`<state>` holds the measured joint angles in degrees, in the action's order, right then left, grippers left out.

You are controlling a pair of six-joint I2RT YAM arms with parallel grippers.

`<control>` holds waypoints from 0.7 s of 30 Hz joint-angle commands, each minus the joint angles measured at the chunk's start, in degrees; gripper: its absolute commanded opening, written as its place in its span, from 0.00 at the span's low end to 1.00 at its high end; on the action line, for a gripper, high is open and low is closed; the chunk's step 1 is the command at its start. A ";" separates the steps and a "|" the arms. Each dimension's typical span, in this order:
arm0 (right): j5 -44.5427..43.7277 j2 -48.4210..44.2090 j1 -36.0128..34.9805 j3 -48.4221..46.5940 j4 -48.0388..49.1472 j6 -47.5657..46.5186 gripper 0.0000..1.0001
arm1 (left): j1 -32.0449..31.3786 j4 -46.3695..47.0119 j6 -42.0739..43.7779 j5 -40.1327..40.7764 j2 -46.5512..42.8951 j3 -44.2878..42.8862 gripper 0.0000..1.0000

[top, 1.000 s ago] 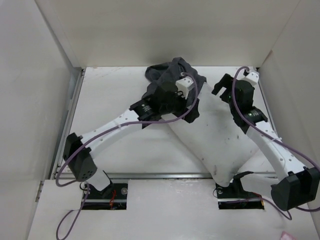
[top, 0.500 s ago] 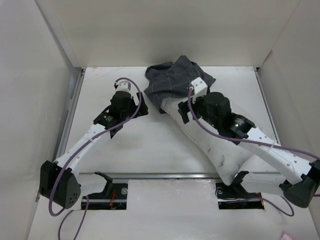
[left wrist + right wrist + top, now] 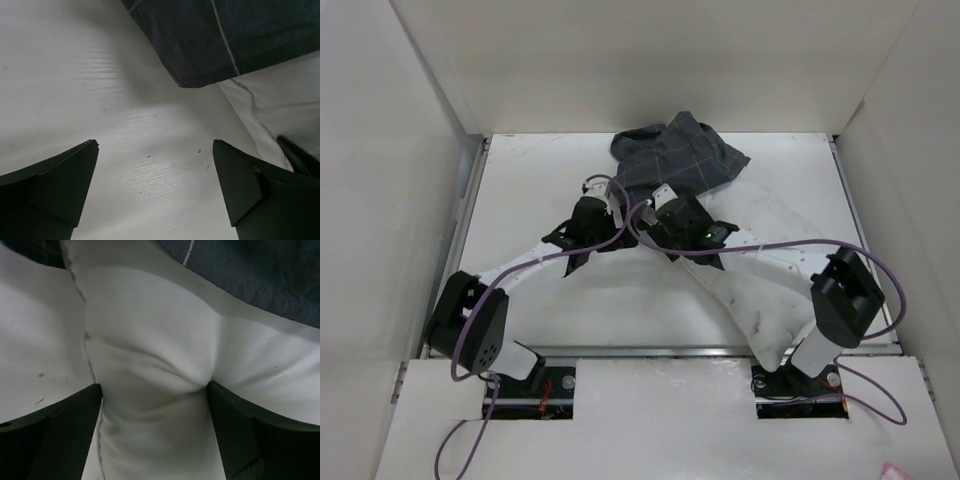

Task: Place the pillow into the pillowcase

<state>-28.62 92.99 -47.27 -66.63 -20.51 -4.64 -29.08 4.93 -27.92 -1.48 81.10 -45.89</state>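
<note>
Moved: left pincer [image 3: 155, 145] and right pincer [image 3: 154, 385] swung inward, now side by side.
Left: wide open, empty; pillowcase [image 3: 225, 35] corner just ahead.
Right: wide open, pillow [image 3: 150, 330] bulging between fingers, pillowcase beyond.

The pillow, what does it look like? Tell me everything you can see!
The pillow is big, soft, off-white and puffy, with tiny dark specks and a stitched seam. It lies slanted on the white table, near end at the front edge. The dark checked pillowcase covers its far end. The open right end effector straddles it, denting the stuffing.
</note>
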 commanded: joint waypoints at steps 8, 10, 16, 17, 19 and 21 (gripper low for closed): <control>-6.53 2.90 0.16 -2.98 4.86 4.38 0.00 | -1.07 8.08 2.96 0.33 11.79 -10.61 0.98; -5.93 1.15 0.16 -2.98 5.39 4.38 0.00 | -1.07 7.30 2.96 3.48 14.95 -14.04 0.91; -4.78 -2.63 0.16 -2.98 5.40 3.68 0.00 | 0.16 3.86 3.74 6.13 19.18 -19.41 0.19; -4.78 -2.64 0.16 -2.98 6.87 4.72 0.00 | 0.16 3.16 3.75 6.13 19.18 -19.41 0.06; -4.25 -3.95 0.16 -2.98 8.72 5.96 0.00 | -0.62 2.54 5.41 6.13 17.61 -19.94 0.00; -3.73 -4.48 0.16 -2.98 13.03 7.80 0.00 | -2.90 0.53 6.13 6.92 14.27 -21.25 0.00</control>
<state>-33.85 91.94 -46.94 -68.03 -17.17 -0.14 -29.74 7.31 -23.94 3.77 100.71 -63.77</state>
